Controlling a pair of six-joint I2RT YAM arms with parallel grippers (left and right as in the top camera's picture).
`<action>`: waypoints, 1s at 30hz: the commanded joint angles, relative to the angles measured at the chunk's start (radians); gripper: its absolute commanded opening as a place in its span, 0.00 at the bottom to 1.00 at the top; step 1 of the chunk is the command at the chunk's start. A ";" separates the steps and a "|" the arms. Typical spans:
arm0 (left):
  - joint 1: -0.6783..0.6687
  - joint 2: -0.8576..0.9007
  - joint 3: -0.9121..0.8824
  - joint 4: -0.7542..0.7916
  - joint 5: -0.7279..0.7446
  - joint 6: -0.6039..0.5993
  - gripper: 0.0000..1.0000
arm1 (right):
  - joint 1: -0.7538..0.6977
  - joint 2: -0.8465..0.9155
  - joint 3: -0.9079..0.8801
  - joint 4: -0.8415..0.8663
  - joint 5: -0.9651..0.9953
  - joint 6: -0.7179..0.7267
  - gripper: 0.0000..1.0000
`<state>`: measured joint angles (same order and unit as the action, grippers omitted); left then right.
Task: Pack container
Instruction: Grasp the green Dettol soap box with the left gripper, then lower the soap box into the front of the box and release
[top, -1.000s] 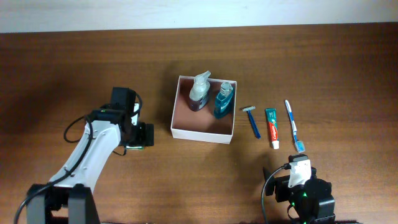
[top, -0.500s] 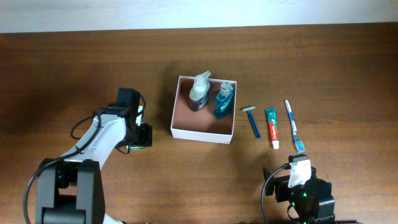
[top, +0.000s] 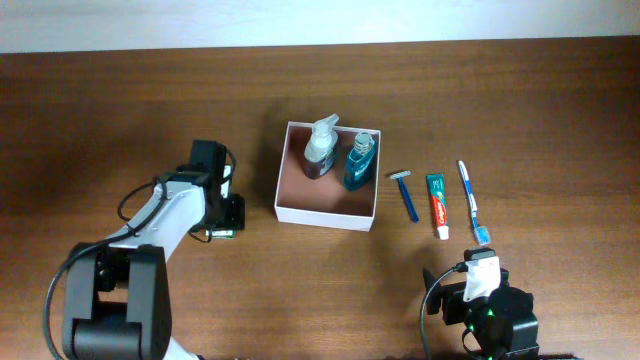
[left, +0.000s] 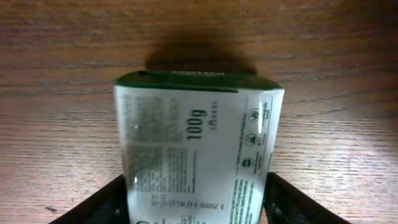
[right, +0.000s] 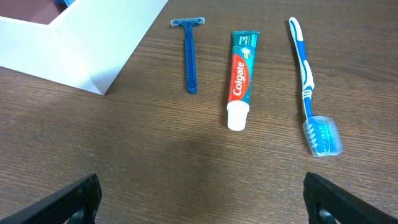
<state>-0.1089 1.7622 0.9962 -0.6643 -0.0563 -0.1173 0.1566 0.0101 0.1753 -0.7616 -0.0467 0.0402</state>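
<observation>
Two grippers were logged. The left gripper (left: 196, 182) was seen closed around a green-and-white packet (left: 198, 149). One dark finger (left: 102, 204) was pressed to one side of it and the other finger to the opposite side. The packet was carried out past the fingertips, green end farthest from them, with "100g" printed on the white face. The wooden table (left: 62, 43) was seen beyond the packet; whether the packet was lifted or resting could not be told from the wrist view. In the overhead view the left gripper (top: 222, 216) was found well apart from the container (top: 322, 196), which lay off to the side of the fingers with no contact made.

The right gripper (right: 200, 186) was seen with fingers spread wide, one finger (right: 74, 200) at each lower corner of its wrist view and nothing held between them. Ahead of those fingers three items were laid flat side by side, apart from each other: a razor (right: 190, 56) toward the left finger's side, a toothpaste tube (right: 239, 78) in the middle, and a toothbrush (right: 305, 81) toward the right finger's side. The tube's white cap and the brush's capped head were turned toward the fingers; the razor head was turned away. A white corner of the container (right: 93, 37) was seen farther ahead, past the left finger.

Inside the container a clear pump bottle (top: 321, 148) and a teal bottle (top: 359, 163) were placed side by side, by the wall farthest from the right gripper's fingers.
</observation>
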 joint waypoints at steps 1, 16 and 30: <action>0.003 0.070 -0.005 0.001 0.017 -0.002 0.67 | -0.007 -0.007 -0.008 -0.001 -0.002 -0.006 0.99; -0.012 0.081 0.581 -0.540 0.029 0.062 0.23 | -0.007 -0.006 -0.008 -0.001 -0.002 -0.006 0.99; -0.271 0.169 0.821 -0.513 0.172 0.002 0.29 | -0.007 -0.006 -0.008 -0.001 -0.002 -0.006 0.99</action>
<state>-0.3527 1.8683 1.8175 -1.1835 0.1173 -0.0734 0.1566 0.0101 0.1753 -0.7616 -0.0471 0.0402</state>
